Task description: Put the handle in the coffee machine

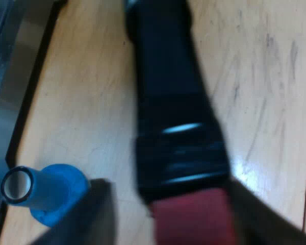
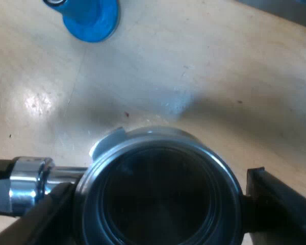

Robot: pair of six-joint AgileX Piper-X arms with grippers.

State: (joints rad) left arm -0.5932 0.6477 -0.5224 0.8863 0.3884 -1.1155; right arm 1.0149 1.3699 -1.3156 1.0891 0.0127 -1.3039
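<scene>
The metal holder (image 2: 158, 153) hangs just above the wooden table, its round empty basket facing the right wrist camera. My right gripper (image 2: 158, 199) is shut on the basket, one finger (image 2: 275, 204) pressed against each side. A chrome neck (image 2: 28, 189) leads off to the dark handle (image 1: 168, 112), whose red end (image 1: 194, 219) lies between the fingers of my left gripper (image 1: 168, 209). That gripper is open: one finger (image 1: 86, 214) stands clear of the handle, the other finger (image 1: 265, 214) is close beside the red end.
A blue tamper (image 1: 51, 196) (image 2: 89, 18) stands on the table near the holder. A steel surface with a dark edge (image 1: 5, 76), probably the machine's base, runs along the table beyond the tamper. The wooden tabletop (image 2: 194, 66) is scuffed.
</scene>
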